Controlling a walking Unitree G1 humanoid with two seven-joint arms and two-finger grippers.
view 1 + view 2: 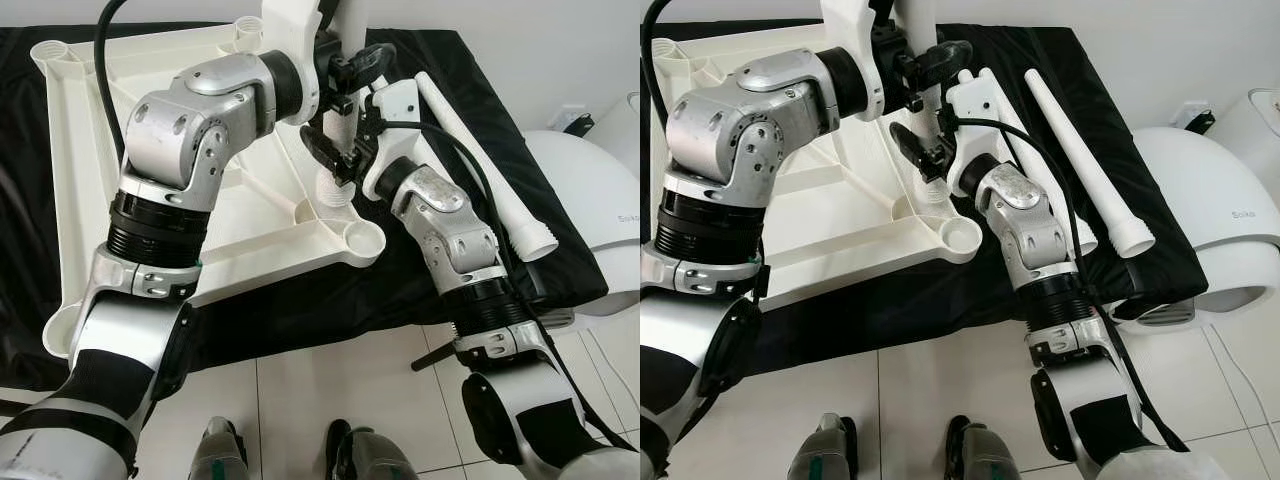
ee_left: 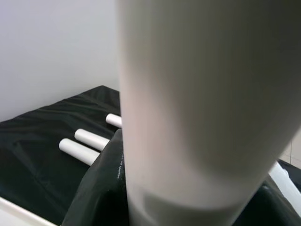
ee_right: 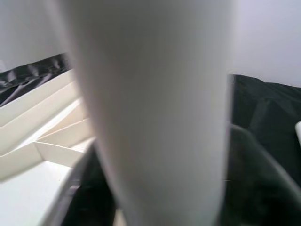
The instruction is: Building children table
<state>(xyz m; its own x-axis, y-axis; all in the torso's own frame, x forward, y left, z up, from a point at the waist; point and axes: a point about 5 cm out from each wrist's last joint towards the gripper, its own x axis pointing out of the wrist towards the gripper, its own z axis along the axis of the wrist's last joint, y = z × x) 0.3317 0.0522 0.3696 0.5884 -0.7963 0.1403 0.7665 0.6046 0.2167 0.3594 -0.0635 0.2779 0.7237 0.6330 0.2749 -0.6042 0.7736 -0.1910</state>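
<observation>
The white tabletop (image 1: 90, 170) lies upside down on a black cloth, its ribs and corner sockets (image 1: 362, 240) facing up. A white table leg (image 1: 338, 115) is held upright near the tabletop's right edge, its ribbed lower end (image 1: 335, 190) beyond the empty near right corner socket. My left gripper (image 1: 357, 65) is shut on the leg high up. My right gripper (image 1: 335, 148) is shut on the same leg lower down. The leg looms close in the left wrist view (image 2: 188, 117) and in the right wrist view (image 3: 150, 117).
A spare leg (image 1: 1080, 140) lies on the black cloth (image 1: 470, 90) to the right, and several spare legs (image 2: 87, 141) lie side by side in the left wrist view. A white rounded appliance (image 1: 590, 200) stands at the right. My feet (image 1: 350, 455) stand on tiled floor.
</observation>
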